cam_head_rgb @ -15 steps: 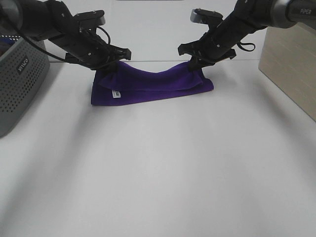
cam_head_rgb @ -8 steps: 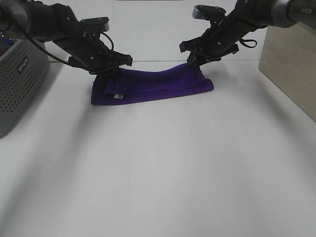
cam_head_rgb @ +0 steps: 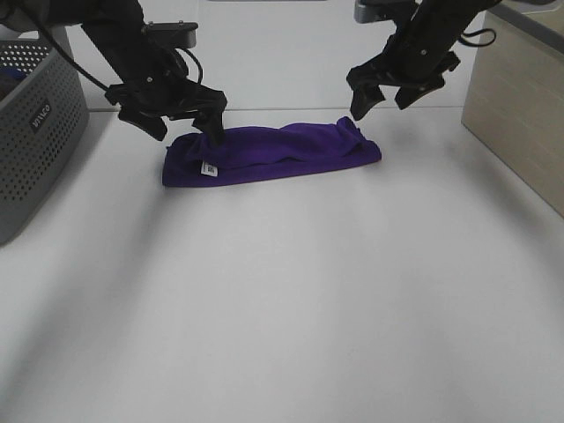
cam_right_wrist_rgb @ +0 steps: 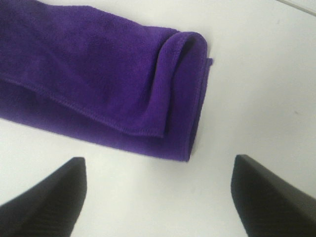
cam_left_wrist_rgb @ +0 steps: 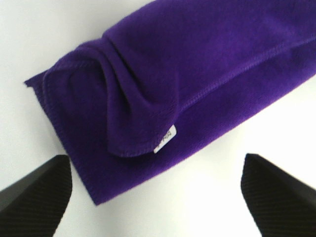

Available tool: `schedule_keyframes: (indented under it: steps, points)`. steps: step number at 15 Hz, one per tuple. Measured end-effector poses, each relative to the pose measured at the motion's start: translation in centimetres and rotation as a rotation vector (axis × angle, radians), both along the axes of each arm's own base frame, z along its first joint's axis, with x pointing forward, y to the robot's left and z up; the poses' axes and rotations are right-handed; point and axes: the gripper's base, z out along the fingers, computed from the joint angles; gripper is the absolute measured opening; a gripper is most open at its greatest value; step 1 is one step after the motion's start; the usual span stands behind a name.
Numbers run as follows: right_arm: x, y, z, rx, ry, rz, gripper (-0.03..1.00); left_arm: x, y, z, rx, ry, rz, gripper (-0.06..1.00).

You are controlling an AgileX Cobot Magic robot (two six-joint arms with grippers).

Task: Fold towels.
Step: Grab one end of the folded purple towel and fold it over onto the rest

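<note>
The deep purple towel (cam_head_rgb: 282,152) lies on the white table as a long folded strip, with its white care tag (cam_head_rgb: 209,167) near its left end. My left gripper (cam_head_rgb: 187,132) is open and empty just above the towel's left end. My right gripper (cam_head_rgb: 381,101) is open and empty, raised above the towel's right end. In the left wrist view the towel (cam_left_wrist_rgb: 187,69) and tag (cam_left_wrist_rgb: 165,138) lie beyond the open gripper (cam_left_wrist_rgb: 154,180). In the right wrist view the towel's folded right end (cam_right_wrist_rgb: 108,84) lies beyond the open gripper (cam_right_wrist_rgb: 158,182).
A grey perforated basket (cam_head_rgb: 35,150) stands at the left edge of the table. A light wooden box (cam_head_rgb: 520,97) stands at the right. The white table (cam_head_rgb: 282,308) stretches toward the front.
Both grippers have let go of the towel's upper layer and opened. The towel's top layer has dropped and now rests on the lower one.
</note>
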Motion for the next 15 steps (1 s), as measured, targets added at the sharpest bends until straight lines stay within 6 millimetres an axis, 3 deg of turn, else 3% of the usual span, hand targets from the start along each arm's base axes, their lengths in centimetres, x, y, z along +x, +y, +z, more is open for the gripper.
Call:
schedule_keyframes:
  steps: [3,5,11,15]
  points:
    - [-1.8,-0.4,3.5,-0.012,0.064,0.008,0.79,0.4,3.5,0.6,0.011,0.116,0.041,0.85]
    - [-2.7,-0.5,4.8,-0.020,0.098,0.020,0.79,1.3,7.6,-1.8,-0.137,0.206,0.072,0.85]
    - [-3.2,-0.6,4.9,-0.029,0.145,0.023,0.79,2.4,10.9,-5.9,-0.371,0.260,0.117,0.85]
    - [-3.3,-0.6,4.9,-0.029,0.147,0.021,0.79,2.8,10.3,-7.4,-0.457,0.261,0.135,0.85]
